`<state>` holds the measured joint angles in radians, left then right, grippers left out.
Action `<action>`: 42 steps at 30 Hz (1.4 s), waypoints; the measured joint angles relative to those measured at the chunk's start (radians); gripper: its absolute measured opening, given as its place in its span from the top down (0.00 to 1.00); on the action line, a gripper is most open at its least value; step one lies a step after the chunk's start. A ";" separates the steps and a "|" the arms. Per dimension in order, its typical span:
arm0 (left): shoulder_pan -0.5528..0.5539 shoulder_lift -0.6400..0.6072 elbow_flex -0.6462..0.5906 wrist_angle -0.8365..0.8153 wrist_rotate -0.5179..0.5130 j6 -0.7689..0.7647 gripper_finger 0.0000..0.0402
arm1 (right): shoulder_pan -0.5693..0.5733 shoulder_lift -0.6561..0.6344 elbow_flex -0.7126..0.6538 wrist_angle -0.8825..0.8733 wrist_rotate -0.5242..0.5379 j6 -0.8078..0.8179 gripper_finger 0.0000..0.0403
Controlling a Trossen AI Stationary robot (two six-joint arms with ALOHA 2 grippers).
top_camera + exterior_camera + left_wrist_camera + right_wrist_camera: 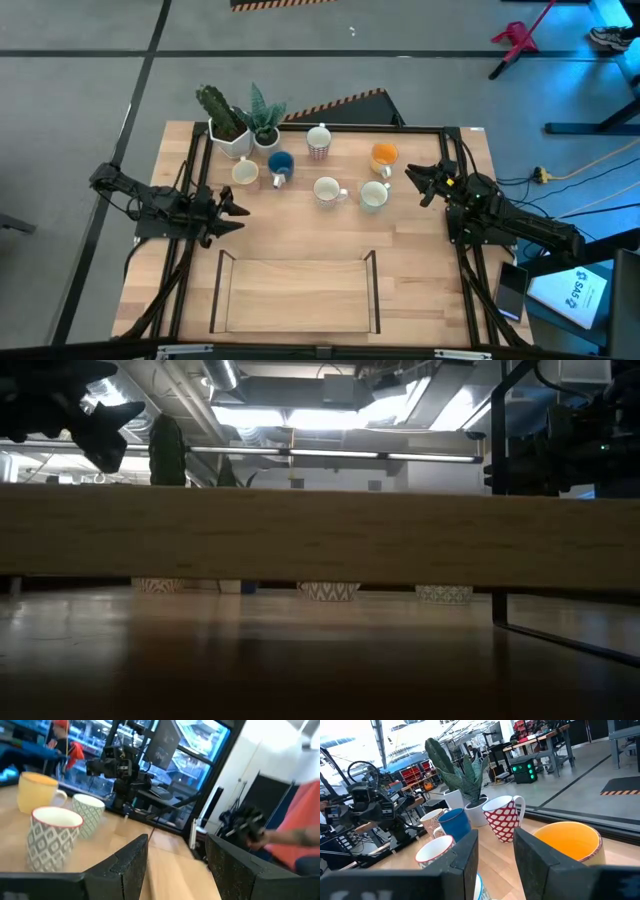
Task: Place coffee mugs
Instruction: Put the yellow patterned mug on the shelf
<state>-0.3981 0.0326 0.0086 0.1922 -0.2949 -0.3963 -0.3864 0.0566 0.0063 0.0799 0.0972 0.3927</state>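
Wooden table (420, 290), seen from above, bearing every item; at its near edge a shallow wooden tray (297, 292) with dark end brackets, taken here as the landmark and judged the likely destination, since it is bare and lies between the two arms. Left arm at the tray's left, its gripper (236, 212) just off the tray's far-left corner, fingers parted and holding nothing; right arm at the tray's right, its gripper (422, 183) beyond the far-right corner, likewise spread and empty, aimed toward the mugs, so probably poised for a first pick. Two white pots with green plants (238, 125) stand farthest from the tray, at the far-left; not part of the task. Six coffee mugs sit in a loose double row beyond the tray's far side, none yet placed: a cream mug (245, 172) and blue mug (280, 164) toward the left; a red-patterned white mug (319, 142) farthest back; a white mug (328, 190) nearest the tray's middle; a pale mug (374, 195) and orange mug (384, 155) toward the right, closest to the right gripper, hence judged the easiest first targets.
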 joint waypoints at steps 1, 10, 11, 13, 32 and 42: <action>0.000 0.000 0.000 0.006 -0.002 -0.008 0.52 | 0.000 0.000 0.000 0.000 -0.001 0.000 0.73; 0.000 0.000 0.000 0.113 -0.157 -0.037 0.52 | 0.000 0.000 0.000 0.000 -0.040 0.030 0.73; 0.000 0.001 0.002 0.150 -0.210 -0.100 0.52 | 0.000 0.000 0.000 0.000 -0.048 0.030 0.73; 0.001 0.000 0.036 0.165 -0.251 -0.183 0.52 | 0.000 0.000 0.000 0.000 -0.073 0.030 0.73; 0.098 0.707 0.989 -0.956 -0.296 -0.210 0.52 | 0.000 0.000 0.000 0.000 -0.135 -0.030 0.73; 0.472 0.919 1.034 -1.257 0.046 0.026 0.52 | 0.000 0.000 0.000 -0.002 -0.143 -0.061 0.73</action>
<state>0.0742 0.9519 1.0429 -1.0645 -0.2489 -0.3706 -0.3863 0.0566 0.0067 0.0777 -0.0455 0.3317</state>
